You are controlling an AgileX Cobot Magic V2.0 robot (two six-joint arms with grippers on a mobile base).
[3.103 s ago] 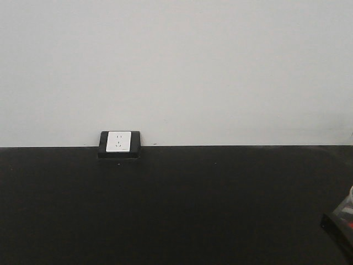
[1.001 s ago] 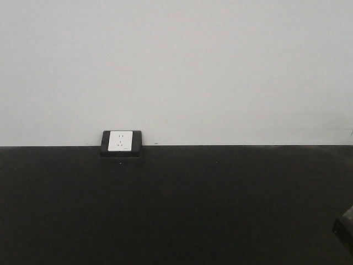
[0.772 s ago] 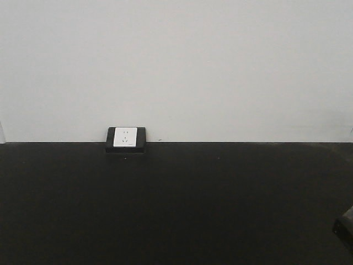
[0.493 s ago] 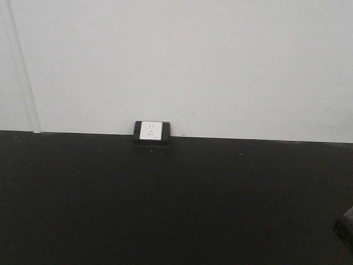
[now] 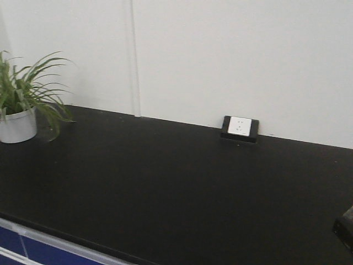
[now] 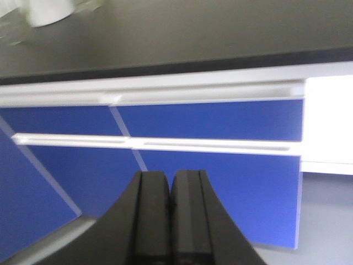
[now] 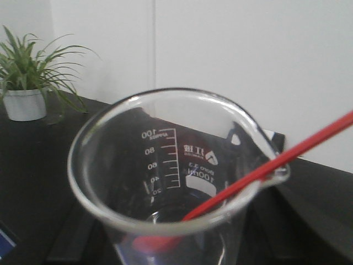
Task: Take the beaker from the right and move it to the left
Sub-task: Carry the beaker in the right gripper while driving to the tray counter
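White wall (image 5: 231,55) rises behind a long black tabletop (image 5: 165,187). In the front view, a potted plant (image 5: 22,105) with thin green leaves in a white pot stands at the far left of the tabletop. A small black box with a white socket face (image 5: 239,127) sits against the wall, right of centre. A dark shape (image 5: 345,229) is cut off by the lower right edge, and I cannot tell what it is.

The left gripper (image 6: 170,179) is pressed fully closed, its two black fingers touching and holding nothing. It sits above tabletop height and points at blue cabinet fronts (image 6: 220,121) with white rails.

The right wrist view is filled by the beaker (image 7: 165,165), a clear glass one with white graduation marks up to 100. A slim red stir stick (image 7: 276,163) leans inside it, its lower end near the bottom and its upper end passing out over the pouring lip to the right. The right gripper (image 7: 172,232) has dark fingers close against both sides of the beaker's lower half, gripping the glass. The exact contact is partly hidden. Behind the beaker lie the black tabletop and the white wall, with the plant well away at the far left.
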